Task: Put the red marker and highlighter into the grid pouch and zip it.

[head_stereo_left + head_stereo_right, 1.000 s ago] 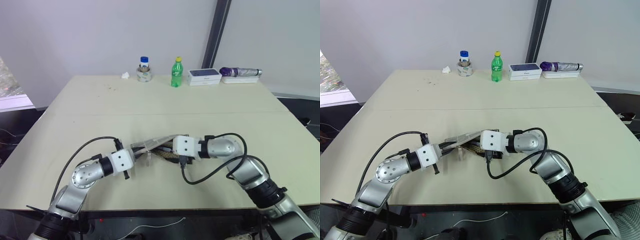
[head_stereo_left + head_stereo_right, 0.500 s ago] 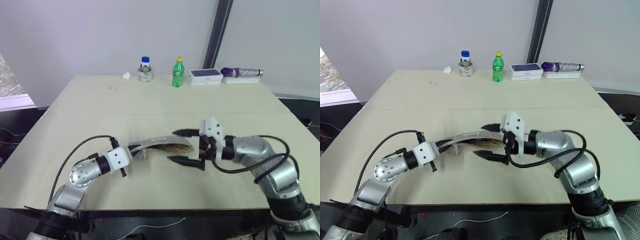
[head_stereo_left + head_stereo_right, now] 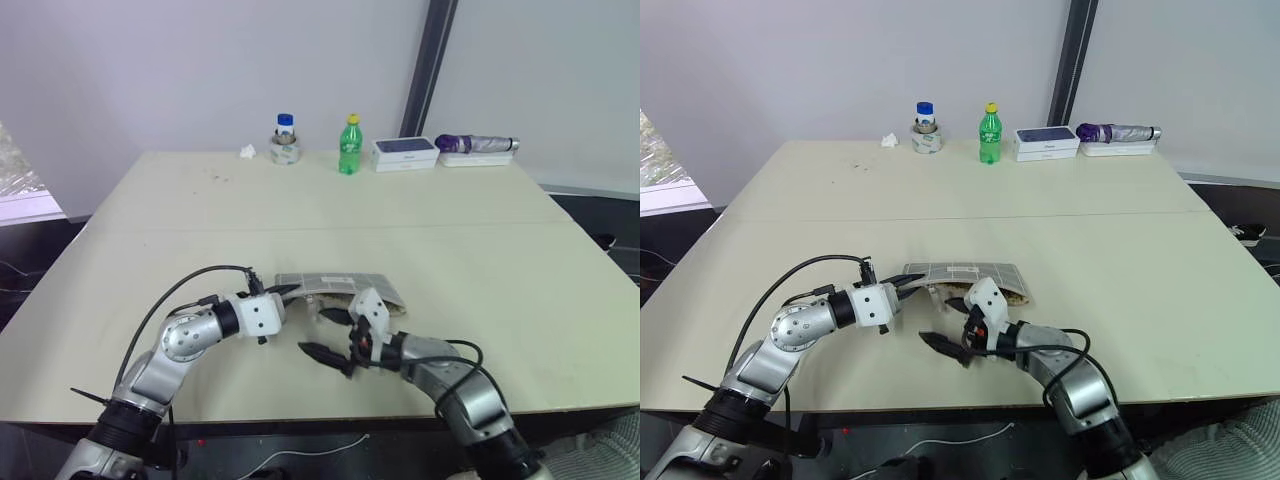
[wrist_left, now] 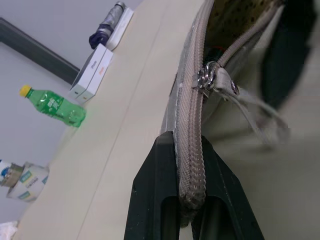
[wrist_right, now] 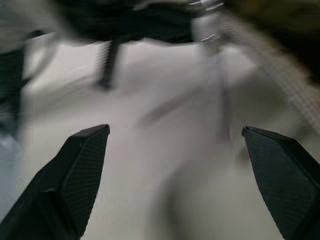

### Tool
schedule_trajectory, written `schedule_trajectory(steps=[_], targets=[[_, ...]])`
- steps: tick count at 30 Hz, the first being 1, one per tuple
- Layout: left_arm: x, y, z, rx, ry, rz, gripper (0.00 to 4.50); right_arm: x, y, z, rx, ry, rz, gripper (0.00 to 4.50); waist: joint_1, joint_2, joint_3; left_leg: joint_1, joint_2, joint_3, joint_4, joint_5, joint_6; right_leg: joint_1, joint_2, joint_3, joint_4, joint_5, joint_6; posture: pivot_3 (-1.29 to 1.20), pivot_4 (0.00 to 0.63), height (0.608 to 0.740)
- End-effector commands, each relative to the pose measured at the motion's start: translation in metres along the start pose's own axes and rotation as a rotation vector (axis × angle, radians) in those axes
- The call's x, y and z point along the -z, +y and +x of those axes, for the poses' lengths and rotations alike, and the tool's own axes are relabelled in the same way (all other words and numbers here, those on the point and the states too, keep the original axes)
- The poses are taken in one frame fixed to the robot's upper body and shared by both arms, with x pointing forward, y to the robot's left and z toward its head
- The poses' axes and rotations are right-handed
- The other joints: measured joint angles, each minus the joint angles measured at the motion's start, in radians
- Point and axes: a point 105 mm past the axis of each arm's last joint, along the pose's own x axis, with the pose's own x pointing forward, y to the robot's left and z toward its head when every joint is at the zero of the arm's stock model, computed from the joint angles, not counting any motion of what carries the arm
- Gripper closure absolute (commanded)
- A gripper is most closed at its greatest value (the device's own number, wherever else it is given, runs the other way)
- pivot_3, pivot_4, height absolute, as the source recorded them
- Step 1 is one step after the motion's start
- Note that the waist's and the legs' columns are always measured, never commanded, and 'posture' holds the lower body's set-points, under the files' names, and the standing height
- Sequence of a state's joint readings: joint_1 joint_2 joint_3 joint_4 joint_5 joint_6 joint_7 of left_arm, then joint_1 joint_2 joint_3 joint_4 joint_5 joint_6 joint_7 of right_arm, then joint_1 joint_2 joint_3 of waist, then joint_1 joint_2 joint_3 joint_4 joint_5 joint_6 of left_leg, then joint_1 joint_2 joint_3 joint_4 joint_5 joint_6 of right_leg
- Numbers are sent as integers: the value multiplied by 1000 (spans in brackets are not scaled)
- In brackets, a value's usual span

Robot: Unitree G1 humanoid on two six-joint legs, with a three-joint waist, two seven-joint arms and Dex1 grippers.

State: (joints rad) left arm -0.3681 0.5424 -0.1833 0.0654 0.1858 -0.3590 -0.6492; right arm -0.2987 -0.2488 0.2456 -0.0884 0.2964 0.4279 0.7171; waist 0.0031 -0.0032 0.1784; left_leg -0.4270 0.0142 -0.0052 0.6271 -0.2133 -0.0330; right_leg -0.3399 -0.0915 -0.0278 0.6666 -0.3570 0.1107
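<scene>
The grid pouch (image 3: 340, 283) lies near the table's front, grey with white lines, its mouth facing me and partly unzipped. My left gripper (image 3: 283, 291) is shut on the pouch's left end, clamping the zipper tape (image 4: 190, 165). The zipper slider (image 4: 212, 79) with its cord pull sits a little way along from that grip. In front of the pouch, my right gripper (image 3: 325, 335) stands open just above the table, holding nothing, its fingers (image 5: 75, 170) spread wide. The red marker and the highlighter are hidden.
Along the table's far edge stand a tape roll with a blue-capped jar (image 3: 285, 140), a green bottle (image 3: 349, 145), a white box (image 3: 405, 152) and a folded purple umbrella (image 3: 478, 144). A crumpled tissue (image 3: 248, 152) lies beside the roll.
My right gripper has rolled and dropped from the pouch's right end to the table in front of it, still open. The pouch has sunk from a raised arch to lying nearly flat.
</scene>
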Motion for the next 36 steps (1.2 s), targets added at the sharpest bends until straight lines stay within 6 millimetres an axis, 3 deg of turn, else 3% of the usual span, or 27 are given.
schedule_trajectory(steps=[1, 12, 15, 19, 22, 23, 27, 33, 36], targets=[[-11, 12, 4, -42, -47, 12, 4500, -25, 6, 9, -27, -134, 17, 92, 2, 0, 0, 0, 0, 0, 0, 0, 0, 0, 0, 0, 0, 0, 0, 0, 150, 740], [-18, 9, 9, -42, -62, -9, 4500, -33, 3, 27, -37, -183, 73, 92, -1, 0, 0, 0, 0, 0, 0, 0, 0, 0, 0, 0, 1, 0, 0, 0, 150, 740], [-19, 10, 11, -43, -63, -2, 4500, -28, 1, 31, -48, -147, 21, 850, -5, 0, 0, 0, 0, 0, 0, 0, 0, -1, 0, 0, 1, 0, 0, 0, 150, 740], [-18, 11, 11, -49, -61, -8, 4500, -26, -5, 25, -29, -141, 15, 2776, -5, 0, 0, 0, 0, 0, 0, 0, 0, 0, 0, 0, 1, 0, 0, 0, 150, 740], [-15, 12, 8, -52, -49, -9, 4500, -14, -13, 6, -6, -87, -25, 4323, -4, 0, 0, 0, 0, 0, 0, 0, 0, -1, 0, 0, 1, 0, 0, 0, 150, 740], [-14, 12, 8, -52, -46, -8, 4500, -11, -14, 1, -4, -72, -37, 4420, -1, 0, 0, 0, 0, 0, 0, 0, 0, 0, 0, 0, 1, 0, 0, 0, 150, 740], [-3, 15, -5, -69, -2, -12, 4500, 14, -38, -51, 36, 59, -78, 4420, 4, 0, 0, 0, 0, 0, 0, 0, 0, 0, 0, 0, 0, 0, 0, 0, 150, 740], [14, 14, -29, -71, 56, -32, 4500, 4, -76, -106, 126, 130, -141, 4420, 3, 0, 0, 1, 1, 0, 0, 0, 0, 1, 0, 0, 0, 0, 0, 0, 150, 740], [22, 13, -37, -76, 76, -64, 4500, 3, -93, -123, 186, 164, -179, 4420, 3, 0, 0, 1, 1, 1, 0, 0, 0, 1, 0, 0, 0, 0, 0, 0, 150, 740]])
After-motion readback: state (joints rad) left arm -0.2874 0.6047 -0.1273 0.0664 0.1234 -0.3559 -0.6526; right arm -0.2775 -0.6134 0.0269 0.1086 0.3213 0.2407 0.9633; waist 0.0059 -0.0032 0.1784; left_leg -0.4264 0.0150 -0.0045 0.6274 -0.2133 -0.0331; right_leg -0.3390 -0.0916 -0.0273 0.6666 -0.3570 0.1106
